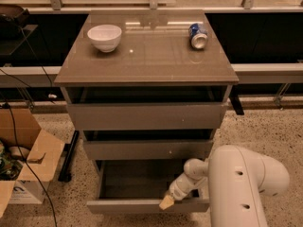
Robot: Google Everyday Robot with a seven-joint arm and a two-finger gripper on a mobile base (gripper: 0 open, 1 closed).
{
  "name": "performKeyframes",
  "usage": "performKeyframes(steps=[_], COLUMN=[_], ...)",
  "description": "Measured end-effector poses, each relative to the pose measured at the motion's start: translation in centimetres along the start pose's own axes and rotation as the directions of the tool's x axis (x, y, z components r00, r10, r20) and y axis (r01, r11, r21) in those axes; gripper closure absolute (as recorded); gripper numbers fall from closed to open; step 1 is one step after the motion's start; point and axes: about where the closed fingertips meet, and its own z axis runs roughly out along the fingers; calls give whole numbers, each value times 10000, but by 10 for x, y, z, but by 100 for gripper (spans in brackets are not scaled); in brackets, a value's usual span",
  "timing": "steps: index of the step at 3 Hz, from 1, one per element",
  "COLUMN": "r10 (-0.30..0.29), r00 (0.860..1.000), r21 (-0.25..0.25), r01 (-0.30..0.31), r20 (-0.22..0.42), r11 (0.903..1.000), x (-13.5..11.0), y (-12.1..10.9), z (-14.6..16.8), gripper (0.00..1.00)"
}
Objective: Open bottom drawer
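The bottom drawer (142,206) of the grey-brown cabinet is pulled well out toward me, and its dark inside (137,178) shows. My gripper (166,202) sits at the top edge of the drawer's front, right of its middle, with its tan tip touching that edge. My white arm (236,183) fills the lower right. The middle drawer (147,149) and the top drawer (144,116) above it stand slightly out.
A white bowl (104,37) and a blue can (198,35) lying on its side rest on the cabinet top (147,56). An open cardboard box (23,160) with cables stands on the floor at the left. A pale rail runs behind the cabinet.
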Motion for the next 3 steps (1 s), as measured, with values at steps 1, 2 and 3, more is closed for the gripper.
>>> performKeyframes(steps=[1, 2, 3], r10=[60, 59, -18], r00=[10000, 10000, 9987], r21=[-163, -165, -301], r01=[-61, -60, 3], r20=[-56, -61, -502], r11=[9998, 9998, 9995], x=[7, 7, 10], y=[8, 8, 13], z=[4, 4, 13], gripper=[21, 1, 0])
